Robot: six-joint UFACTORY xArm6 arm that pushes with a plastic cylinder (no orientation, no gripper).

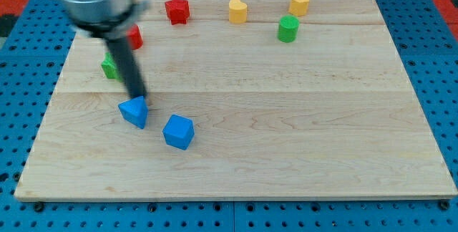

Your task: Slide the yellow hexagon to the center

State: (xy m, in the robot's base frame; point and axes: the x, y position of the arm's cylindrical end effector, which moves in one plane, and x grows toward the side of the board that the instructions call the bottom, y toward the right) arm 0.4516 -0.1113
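The yellow hexagon (300, 3) sits near the top edge of the wooden board (300, 132), right of the middle. A second yellow block (237, 10) lies to its left; its shape is a heart. My tip (138, 98) is far from both, at the board's left side. It touches or nearly touches the top edge of a blue wedge-shaped block (134, 112). The rod leans up to the view's left and is blurred at its top.
A blue cube (178, 132) lies just right of and below the blue wedge. A green block (109, 67) and a red block (134, 37) are partly hidden behind the rod. A red star (177, 10) and a green cylinder (288, 29) lie near the top.
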